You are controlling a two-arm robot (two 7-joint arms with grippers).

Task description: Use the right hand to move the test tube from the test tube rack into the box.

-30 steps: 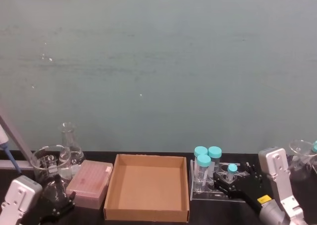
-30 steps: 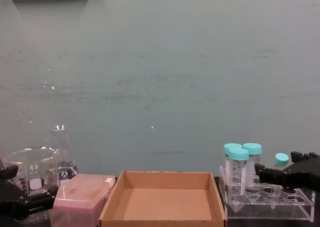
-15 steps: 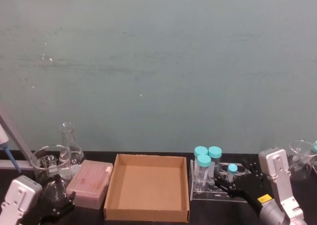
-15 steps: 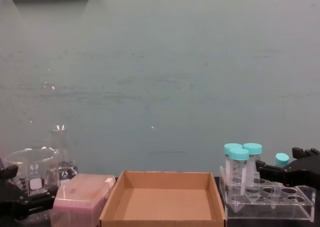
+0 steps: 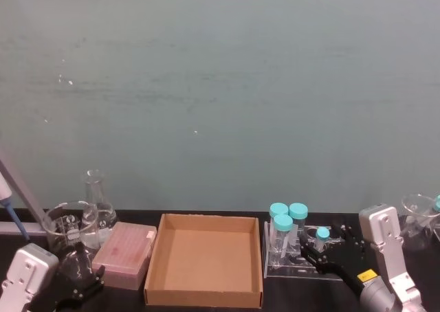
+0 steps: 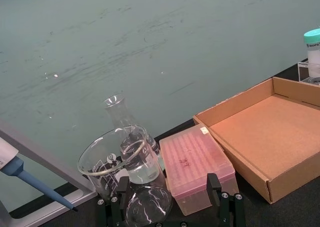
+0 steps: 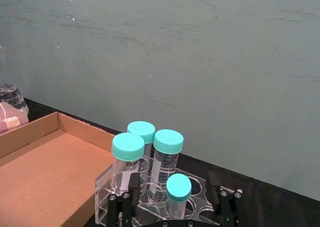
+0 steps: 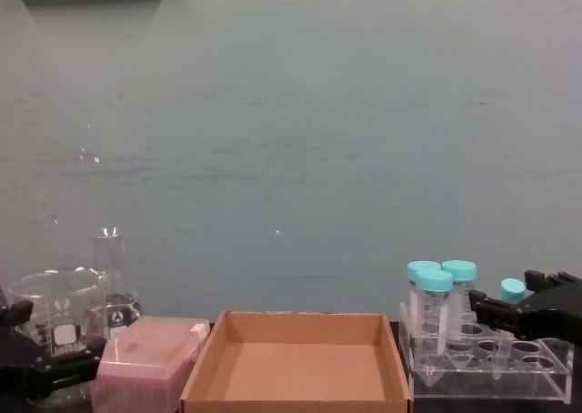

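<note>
Teal wall behind, black bench below. Straddling the upright test tube [image 7: 178,188], seated in the test tube rack [image 7: 104,197] at right, with the right hand [image 7: 170,196], fingers spread, not pinching. Lying leftward: the box [image 5: 203,299]. Idling near left: left gripper [image 6: 165,197], fingers spread.

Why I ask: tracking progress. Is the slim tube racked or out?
Racked: test tube stands upright in the test tube rack; box empty.

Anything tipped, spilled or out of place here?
Nothing stands out. The test tube stands upright in the test tube rack between the open fingers of the right hand, the box sits flat and empty, and the left gripper rests by the glassware; no spills.
</note>
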